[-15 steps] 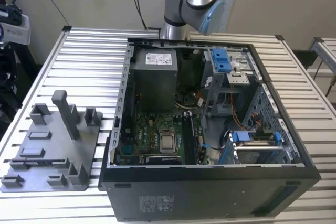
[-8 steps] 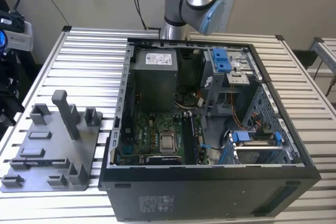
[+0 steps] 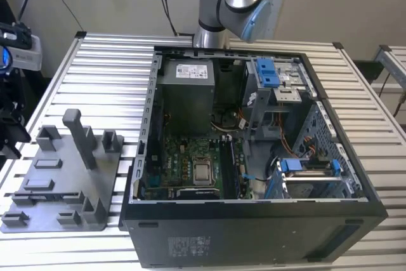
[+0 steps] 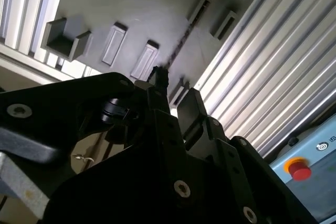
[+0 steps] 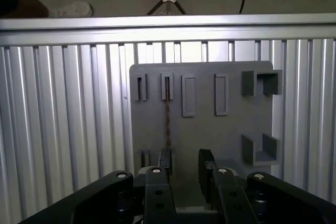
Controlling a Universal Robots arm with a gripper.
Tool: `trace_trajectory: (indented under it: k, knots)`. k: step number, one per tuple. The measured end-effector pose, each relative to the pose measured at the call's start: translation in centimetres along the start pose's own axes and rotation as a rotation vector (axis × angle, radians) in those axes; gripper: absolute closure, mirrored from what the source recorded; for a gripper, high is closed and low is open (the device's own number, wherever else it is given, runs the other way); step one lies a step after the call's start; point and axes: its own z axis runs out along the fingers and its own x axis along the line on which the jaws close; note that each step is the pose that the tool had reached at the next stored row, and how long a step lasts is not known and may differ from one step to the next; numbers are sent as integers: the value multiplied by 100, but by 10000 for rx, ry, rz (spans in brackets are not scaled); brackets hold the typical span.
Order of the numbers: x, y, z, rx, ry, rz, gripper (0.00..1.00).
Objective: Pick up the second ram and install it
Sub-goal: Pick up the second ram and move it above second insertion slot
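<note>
The slatted aluminium surface (image 3: 114, 61) carries an open computer case (image 3: 254, 233) and, at its near corner on the exterior view's left, a grey fixture plate (image 3: 63, 182).

In the first wrist view the end effector (image 5: 186, 169) hangs above the plate's near edge. Its fingers (image 5: 206, 163) are spread apart and hold nothing.

The second ram (image 5: 167, 124) stands on edge on the plate. It appears as a thin dark line running from a near slot to a far slotted holder (image 5: 167, 85), along the side opposite the open box brackets (image 5: 261, 148).

One finger appears in line with the stick rather than beside it. For a sound pick, the stick should probably sit midway between the fingers, with the fingers parallel to its flat faces. Grip near mid-length and lift straight up, so neither end binds in its slot.
</note>
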Motion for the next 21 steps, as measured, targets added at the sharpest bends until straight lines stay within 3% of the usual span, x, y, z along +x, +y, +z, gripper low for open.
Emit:
trace_trajectory:
  k: [21]
  knots:
    - [21,-3,315,-3,1,-48,64]
